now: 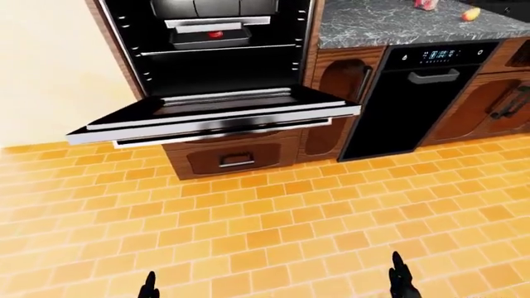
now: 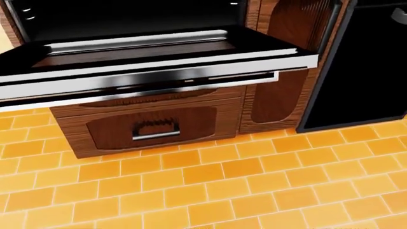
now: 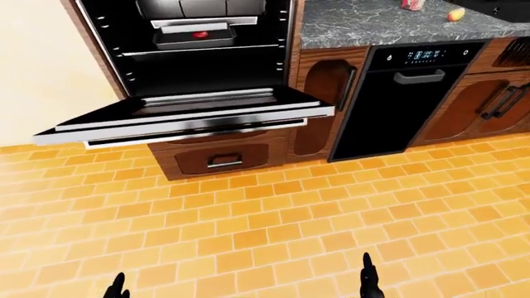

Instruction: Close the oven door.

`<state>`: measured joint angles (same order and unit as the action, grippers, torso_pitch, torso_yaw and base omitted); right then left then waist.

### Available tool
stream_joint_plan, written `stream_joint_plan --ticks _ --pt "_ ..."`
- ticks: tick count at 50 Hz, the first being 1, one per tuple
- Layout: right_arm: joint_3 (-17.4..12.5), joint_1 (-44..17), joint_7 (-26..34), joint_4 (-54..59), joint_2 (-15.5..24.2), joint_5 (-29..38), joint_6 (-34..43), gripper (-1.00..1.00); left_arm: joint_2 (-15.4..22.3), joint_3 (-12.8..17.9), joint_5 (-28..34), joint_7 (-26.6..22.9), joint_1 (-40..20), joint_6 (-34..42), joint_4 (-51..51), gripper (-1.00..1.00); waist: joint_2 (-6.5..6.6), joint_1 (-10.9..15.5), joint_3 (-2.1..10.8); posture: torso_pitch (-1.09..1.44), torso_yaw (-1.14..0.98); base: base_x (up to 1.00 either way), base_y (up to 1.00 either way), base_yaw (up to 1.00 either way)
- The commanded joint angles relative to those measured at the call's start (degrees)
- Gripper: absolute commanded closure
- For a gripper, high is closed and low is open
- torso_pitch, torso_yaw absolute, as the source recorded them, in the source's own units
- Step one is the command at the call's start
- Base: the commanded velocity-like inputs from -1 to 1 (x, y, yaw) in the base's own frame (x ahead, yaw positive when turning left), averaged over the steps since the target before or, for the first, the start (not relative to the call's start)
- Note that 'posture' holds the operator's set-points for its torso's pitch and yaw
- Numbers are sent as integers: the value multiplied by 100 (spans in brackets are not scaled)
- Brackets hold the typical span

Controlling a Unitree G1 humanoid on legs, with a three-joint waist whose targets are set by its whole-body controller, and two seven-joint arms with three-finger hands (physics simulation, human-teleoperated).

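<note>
Both hands' fingers (image 1: 399, 273) hold nothing — oven door (image 1: 215, 115) open.

oven door (image 1: 217, 115): hanging flat open, sticks way out over the floor, nothing sitting on it
under the door: open gap down to the tiled floor (image 1: 273, 223), only the wood drawer (image 2: 152, 125) set back underneath
door's right end: narrow cabinet (image 1: 338, 99) and black dishwasher (image 1: 406, 102) right beside it, tight there
door's left end: plain wall (image 1: 50, 68), roomy
left hand (image 1: 150, 287) / right hand (image 1: 401, 278): low at the bottom edge, well apart from the door, just bare floor between
</note>
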<state>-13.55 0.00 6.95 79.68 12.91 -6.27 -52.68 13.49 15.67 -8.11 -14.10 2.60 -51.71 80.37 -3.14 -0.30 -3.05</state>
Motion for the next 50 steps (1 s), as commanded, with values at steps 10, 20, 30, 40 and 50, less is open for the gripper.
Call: stream_joint_plan --ticks 10,20,30,40,50 --pt "-4 -35 -15 -84 55 34 -130 -100 50 16 -31 14 -33 -153 -104 -100 61 -91 99 0 0 0 46 0" --pt "-30 -31 14 -82 71 24 -126 -100 61 36 -52 -18 -36 -141 -102 -100 596 73 118 0 0 0 49 0" --pt "-31 -28 13 -83 63 24 -125 -100 65 36 -55 -18 -45 -134 -104 -100 15 -7 37 0 0 0 50 0" --pt "-20 -16 -12 -80 49 43 -142 -100 72 53 -74 -37 -35 -143 -102 -100 135 -94 80 0 0 0 50 0" --pt "-8 -12 -28 -86 41 47 -149 -100 64 40 -56 -16 -24 -156 -102 -100 554 64 116 0 0 0 50 0"
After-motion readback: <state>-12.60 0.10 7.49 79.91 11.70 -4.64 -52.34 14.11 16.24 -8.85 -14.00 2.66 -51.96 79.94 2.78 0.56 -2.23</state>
